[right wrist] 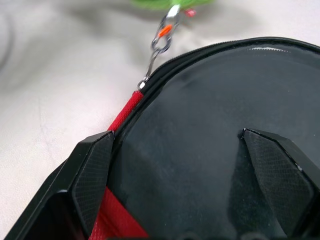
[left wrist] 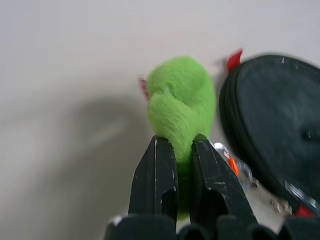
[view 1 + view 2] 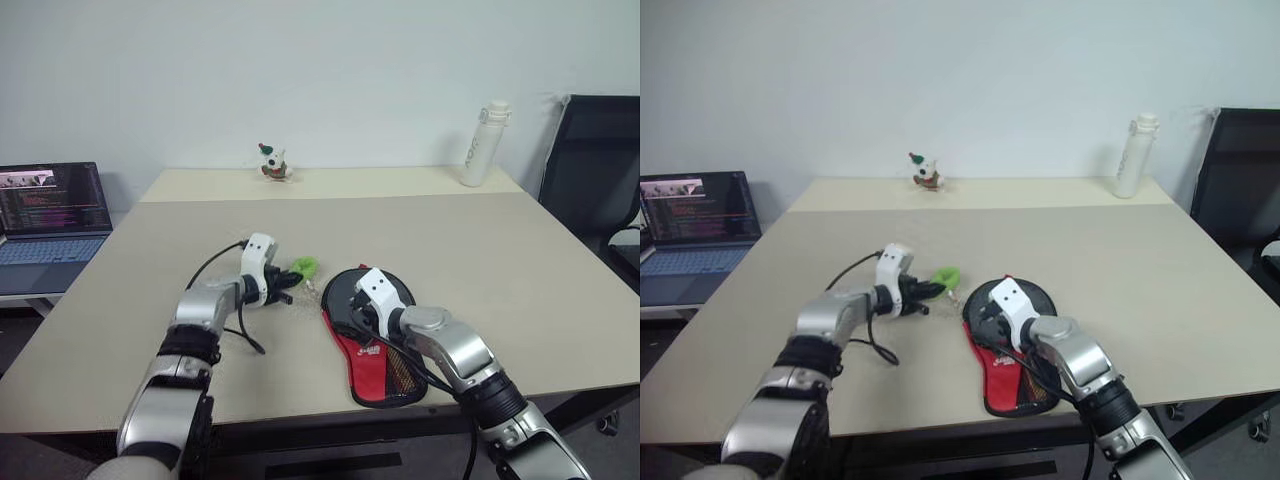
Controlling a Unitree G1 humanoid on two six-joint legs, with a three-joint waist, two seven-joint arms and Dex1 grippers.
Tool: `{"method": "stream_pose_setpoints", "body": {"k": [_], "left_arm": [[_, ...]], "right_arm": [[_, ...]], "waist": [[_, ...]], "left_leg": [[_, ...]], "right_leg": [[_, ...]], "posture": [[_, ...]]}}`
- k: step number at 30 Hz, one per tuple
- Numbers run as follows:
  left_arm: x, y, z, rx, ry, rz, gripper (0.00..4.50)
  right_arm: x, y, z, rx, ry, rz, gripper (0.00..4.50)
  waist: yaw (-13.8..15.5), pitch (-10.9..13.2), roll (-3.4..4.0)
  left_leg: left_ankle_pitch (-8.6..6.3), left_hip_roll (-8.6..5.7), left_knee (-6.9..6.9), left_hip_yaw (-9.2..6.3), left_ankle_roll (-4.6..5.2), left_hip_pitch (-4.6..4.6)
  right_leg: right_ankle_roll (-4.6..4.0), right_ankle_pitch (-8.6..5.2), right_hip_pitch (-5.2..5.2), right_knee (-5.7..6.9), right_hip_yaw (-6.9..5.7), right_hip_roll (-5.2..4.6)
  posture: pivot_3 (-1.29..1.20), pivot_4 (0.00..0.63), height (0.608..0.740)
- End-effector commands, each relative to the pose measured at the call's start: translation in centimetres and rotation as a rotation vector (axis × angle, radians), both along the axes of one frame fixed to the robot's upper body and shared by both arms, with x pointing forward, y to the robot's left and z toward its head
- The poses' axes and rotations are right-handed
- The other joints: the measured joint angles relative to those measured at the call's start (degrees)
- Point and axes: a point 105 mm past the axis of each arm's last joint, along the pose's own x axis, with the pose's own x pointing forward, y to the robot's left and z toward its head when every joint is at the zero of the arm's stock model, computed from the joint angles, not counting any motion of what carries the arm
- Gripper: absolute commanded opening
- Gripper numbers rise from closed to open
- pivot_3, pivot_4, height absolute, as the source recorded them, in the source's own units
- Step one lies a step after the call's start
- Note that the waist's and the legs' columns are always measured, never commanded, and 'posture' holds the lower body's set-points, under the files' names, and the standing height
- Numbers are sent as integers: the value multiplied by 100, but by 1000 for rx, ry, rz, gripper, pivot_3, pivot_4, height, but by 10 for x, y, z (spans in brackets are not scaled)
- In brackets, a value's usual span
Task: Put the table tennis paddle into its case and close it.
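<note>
A green fuzzy charm [image 2: 180,107] is pinched by the left claw [image 2: 179,150]; the case [image 1: 200,145] is straddled by the wide right claw [image 1: 192,150].

laptop [image 3: 52,215] screen text, case [image 3: 372,345] logo, both unreadable

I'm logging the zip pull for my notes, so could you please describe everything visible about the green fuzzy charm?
The green fuzzy charm is a small, bright lime plush lump. A silver clip chain links it to the case zipper. It is held just off the case's round end, above the table. The left gripper is shut on it, fingers pinching its near end.
</note>
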Motion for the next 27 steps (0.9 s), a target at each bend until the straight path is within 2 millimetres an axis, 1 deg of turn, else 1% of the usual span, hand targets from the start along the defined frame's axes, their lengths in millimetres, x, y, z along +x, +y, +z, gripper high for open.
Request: {"method": "stream_pose_setpoints", "body": {"k": [1,3,8,13,18,23,27], "left_arm": [[17,-9,22,67,-108,13,9],[25,-17,26,109,-139,28,9],[38,-32,34,202,-208,72,9],[45,-39,43,293,-283,123,9],[49,-54,54,395,-369,143,9],[48,-83,64,511,-482,84,9],[45,-104,69,564,-555,32,9]], "right_arm": [[-8,-6,-29,-51,99,-18,4500],[-10,-7,-32,-54,111,-15,4500],[-13,-9,-39,-62,137,-17,4500],[-15,-9,-48,-73,169,-22,4500],[-24,-9,-62,-95,217,-15,4500],[-33,-12,-77,-125,256,-8,4500],[-36,-17,-84,-141,273,-19,4500]], "waist": [[3,-1,-1],[11,-2,-3],[16,-2,-4],[18,-3,-5],[20,-9,-12],[16,-25,-23],[16,-38,-26]], "left_leg": [[0,0,0,1,0,1],[0,0,1,0,0,-1],[-1,-2,1,3,-1,-3],[-1,-2,2,3,-2,-2],[-2,-2,6,2,-3,-3],[-3,-2,7,3,-5,1],[-5,-3,8,2,-8,7]], "right_leg": [[0,0,0,0,0,0],[1,0,0,-1,0,0],[4,2,0,-4,2,0],[6,3,0,-3,2,0],[9,5,1,-3,2,0],[10,5,5,-3,2,0],[10,4,15,-7,1,0]], "posture": [[0,150,740],[0,150,740],[0,150,740],[0,150,740],[0,150,740],[0,150,740],[0,150,740]]}}
